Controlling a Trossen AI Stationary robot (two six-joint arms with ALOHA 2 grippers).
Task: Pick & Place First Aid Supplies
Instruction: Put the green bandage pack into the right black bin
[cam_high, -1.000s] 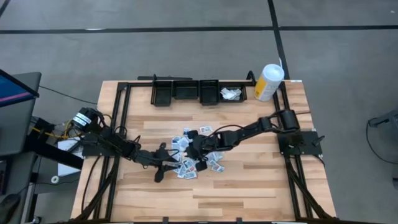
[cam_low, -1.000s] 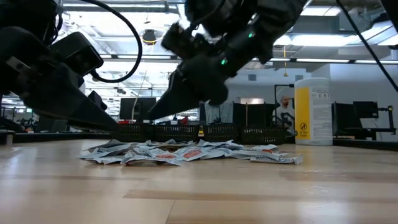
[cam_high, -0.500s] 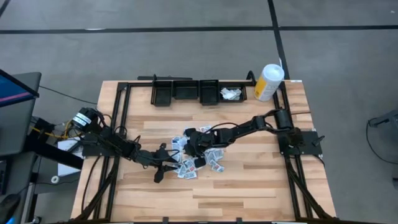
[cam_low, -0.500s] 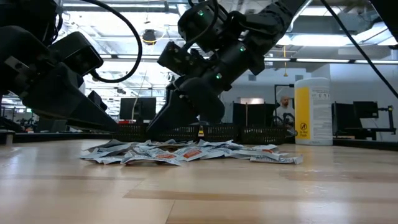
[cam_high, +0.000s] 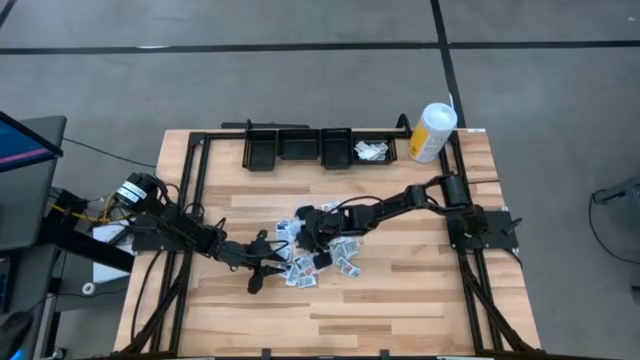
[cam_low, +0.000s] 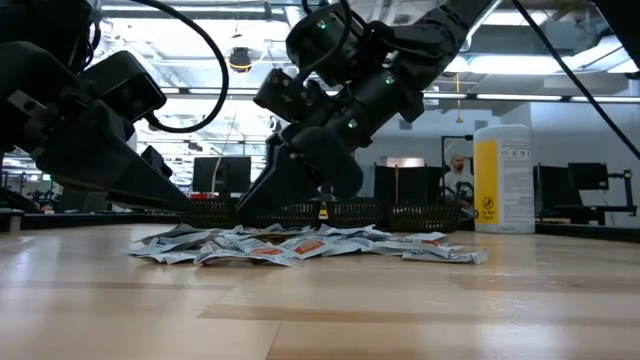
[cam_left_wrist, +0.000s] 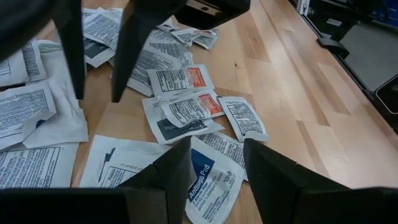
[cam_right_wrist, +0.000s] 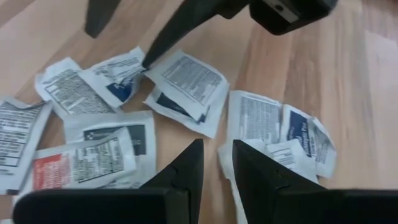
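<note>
The packets (cam_high: 318, 248) lie heaped at the bench's (cam_high: 400, 300) middle. The right pincer (cam_high: 311, 232) hangs directly over the heap's far half, jaws narrowly parted and holding nothing, packets straight beneath its tips. The left pincer (cam_high: 270, 262), released and empty, sits at the heap's near-left fringe. Probably the right is better placed.

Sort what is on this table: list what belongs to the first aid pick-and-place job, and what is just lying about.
Part of the job:
- pile of packets
- black bins, the rightmost holding a few packets
- right gripper, over the pile
- left gripper, beside the pile

Just lying about:
- white-and-yellow canister
</note>
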